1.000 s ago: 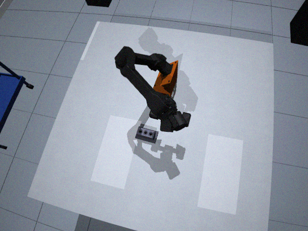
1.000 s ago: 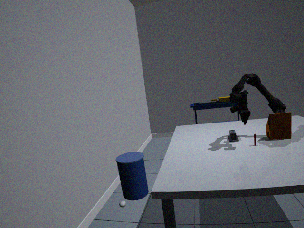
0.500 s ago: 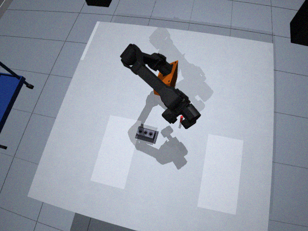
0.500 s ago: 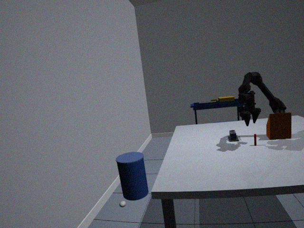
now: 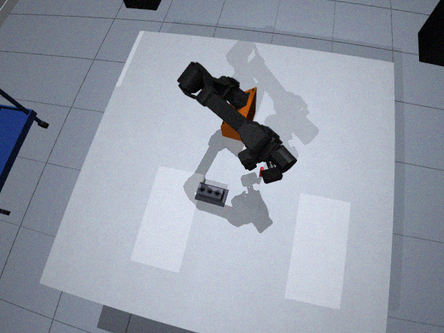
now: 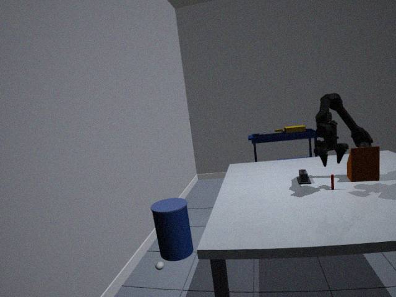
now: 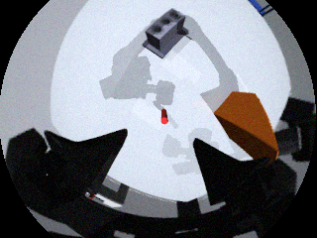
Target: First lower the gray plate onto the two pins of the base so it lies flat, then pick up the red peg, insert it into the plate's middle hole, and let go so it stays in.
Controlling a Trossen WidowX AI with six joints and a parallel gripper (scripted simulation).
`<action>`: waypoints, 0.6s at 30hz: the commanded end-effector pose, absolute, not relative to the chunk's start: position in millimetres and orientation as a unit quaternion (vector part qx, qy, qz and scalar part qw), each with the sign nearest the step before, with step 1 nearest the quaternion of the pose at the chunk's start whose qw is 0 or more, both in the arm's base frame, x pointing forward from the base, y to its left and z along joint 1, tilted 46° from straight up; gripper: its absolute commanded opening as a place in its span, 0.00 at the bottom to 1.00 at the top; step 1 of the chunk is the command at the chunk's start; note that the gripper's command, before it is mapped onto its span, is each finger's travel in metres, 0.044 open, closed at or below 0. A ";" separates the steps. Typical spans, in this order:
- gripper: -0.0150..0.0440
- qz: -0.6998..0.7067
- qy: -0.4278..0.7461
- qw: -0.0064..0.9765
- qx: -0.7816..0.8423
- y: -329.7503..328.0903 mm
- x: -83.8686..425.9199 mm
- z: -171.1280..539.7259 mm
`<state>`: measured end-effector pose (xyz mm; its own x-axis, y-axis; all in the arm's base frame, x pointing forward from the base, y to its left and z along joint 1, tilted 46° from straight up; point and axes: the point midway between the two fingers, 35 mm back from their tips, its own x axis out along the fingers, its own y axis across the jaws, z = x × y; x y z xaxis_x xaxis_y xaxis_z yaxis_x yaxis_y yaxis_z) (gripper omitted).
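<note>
Fingers of the gripper [image 5: 260,168] [image 6: 331,164] [image 7: 160,136] stand wide open above the table [image 5: 250,279] [image 6: 271,217] [image 7: 74,74], holding nothing, with the upright red peg [image 5: 261,170] [image 6: 332,182] [image 7: 164,117] below their tips and apart from them. There is open room around the peg; beyond it in the wrist view, the gray plate [image 5: 209,191] [image 6: 303,174] [image 7: 167,26] appears flat on its dark base [image 5: 221,203] [image 6: 304,182] [image 7: 154,52], well inside the table edges, its three-hole row showing no red peg in the middle hole. An orange block [image 5: 231,134] [image 6: 364,164] [image 7: 245,116] stands to one side, and a blue cart [image 5: 21,147] [image 6: 271,138] stands farther off, past the table.
</note>
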<state>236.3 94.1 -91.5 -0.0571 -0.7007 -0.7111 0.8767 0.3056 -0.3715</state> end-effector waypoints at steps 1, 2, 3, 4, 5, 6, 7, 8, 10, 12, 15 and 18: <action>1.00 -0.586 0.436 0.676 0.095 77.1 232.2 -104.8; 1.00 -0.586 0.436 0.676 0.095 77.1 232.2 -104.8; 1.00 -0.586 0.436 0.676 0.095 77.1 232.2 -104.8; 1.00 -0.586 0.436 0.676 0.095 77.1 232.2 -104.8; 1.00 -0.586 0.436 0.676 0.095 75.6 232.2 -106.1; 1.00 -0.586 0.436 0.676 0.095 71.3 231.9 -109.8; 1.00 -0.586 0.436 0.676 0.095 66.9 231.6 -113.4; 1.00 -0.586 0.436 0.676 0.095 65.4 231.4 -114.6; 1.00 -0.586 0.436 0.676 0.095 65.4 231.4 -114.6; 1.00 -0.586 0.436 0.676 0.095 64.7 231.4 -115.3; 1.00 -0.586 0.436 0.676 0.095 61.4 231.5 -118.6; 1.00 -0.586 0.436 0.676 0.095 57.9 231.5 -122.1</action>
